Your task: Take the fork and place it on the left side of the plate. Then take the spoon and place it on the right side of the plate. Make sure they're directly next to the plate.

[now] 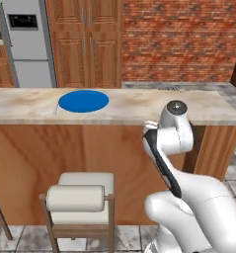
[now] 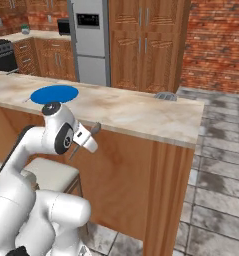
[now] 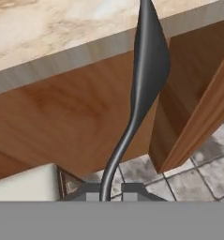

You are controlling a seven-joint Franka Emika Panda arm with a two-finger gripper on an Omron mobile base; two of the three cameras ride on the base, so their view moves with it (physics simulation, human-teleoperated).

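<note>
The gripper [image 3: 105,191] is pinching the handle of the spoon [image 3: 148,70]. In the hand view, the two dark fingertips [image 3: 89,191] are sitting close to the thin handle, one on each side, and the utensil is rising from them in a curve, its dark oval bowl seen edge-on against the front edge of the counter [image 3: 62,28]. In the right base view, the gripper [image 2: 87,139] is hanging in front of the counter's near face, below the countertop [image 2: 141,112], with the spoon [image 2: 94,130] projecting up and right from it towards the counter edge. The spoon is not touching the counter.

The plate [image 1: 83,101] is lying flat on the countertop [image 1: 139,106], toward the left end, well apart from the gripper. In the right base view the plate [image 2: 54,94] is showing as a blue ellipse on the far left part of the marble surface. The fork [image 1: 55,108] is lying on the countertop just beside the plate's left rim as a thin pale line; whether it is touching the rim cannot be determined. The countertop to the right of the plate is carrying no utensil.

A stool [image 1: 82,200] with a pale cushion is standing on the tiled floor in front of the counter, below the plate. A refrigerator [image 1: 28,42] and wooden cabinets [image 1: 85,42] are standing against the far wall, beside a brick wall [image 1: 181,39].
</note>
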